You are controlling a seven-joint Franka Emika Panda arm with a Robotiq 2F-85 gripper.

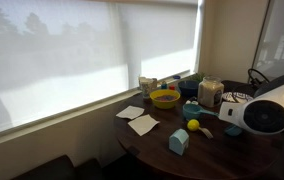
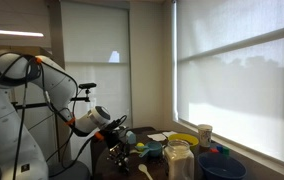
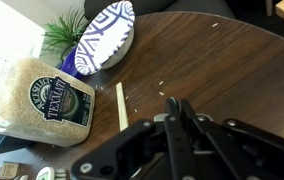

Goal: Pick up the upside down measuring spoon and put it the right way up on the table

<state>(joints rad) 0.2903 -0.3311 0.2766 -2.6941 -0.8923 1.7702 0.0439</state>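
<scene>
In the wrist view my gripper (image 3: 175, 104) is shut, and a thin teal sliver of the measuring spoon (image 3: 174, 100) shows between the fingertips. It hangs above the dark brown wooden table (image 3: 232, 70). The rest of the spoon is hidden by the fingers. In an exterior view the gripper (image 2: 120, 131) is held low over the near side of the table, too small to show what it holds. In an exterior view my white arm (image 1: 267, 115) covers the gripper, beside the table (image 1: 142, 148).
A rice jar (image 3: 52, 100), a patterned plate (image 3: 107, 35), a plant (image 3: 57, 35) and a wooden stick (image 3: 121, 105) lie ahead. A yellow ball (image 1: 193, 125), pale blue block (image 1: 179, 141), yellow bowl (image 1: 165, 98), napkins (image 1: 142, 122), jar (image 1: 210, 93) and teal container (image 1: 229, 113) share the table.
</scene>
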